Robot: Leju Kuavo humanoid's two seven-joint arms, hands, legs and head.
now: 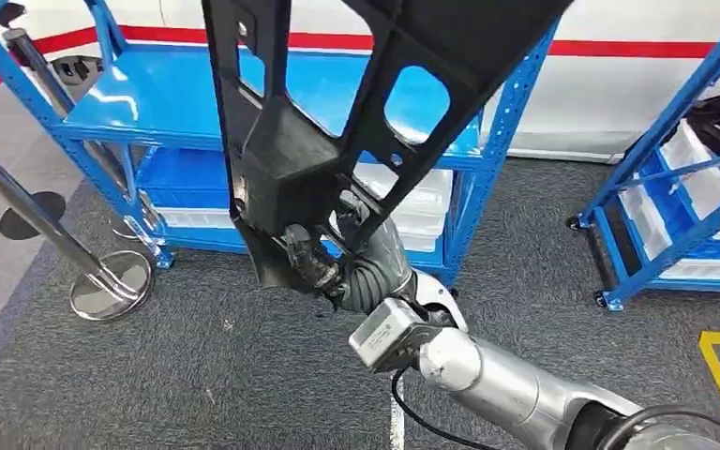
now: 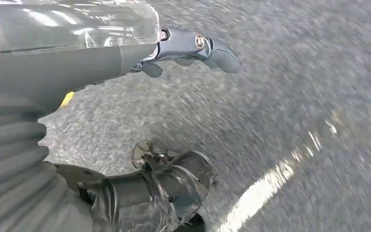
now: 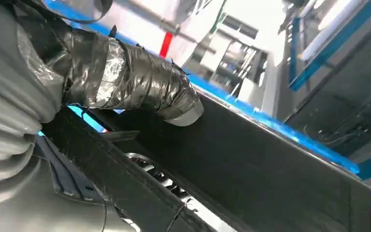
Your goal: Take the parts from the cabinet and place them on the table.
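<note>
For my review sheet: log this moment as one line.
right hand: grips black part, raised | left hand: holds nothing, over grey floor | ahead: blue rack

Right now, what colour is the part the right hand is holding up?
Black. The part, gripped by the right hand, shows best in the head view.

The large black plastic frame part with cut-out openings (image 1: 319,141) looks matt and slightly grained, and the right hand (image 1: 337,267) gripping it has a ribbed grey rubbery cover and a thumb wrapped in crinkled, glossy dark tape (image 3: 135,82). The blue painted-metal shelving rack (image 1: 150,112) shines smoothly, the grey carpet floor (image 1: 197,366) is rough and fibrous, and the chrome stanchion base (image 1: 111,286) is polished.
</note>
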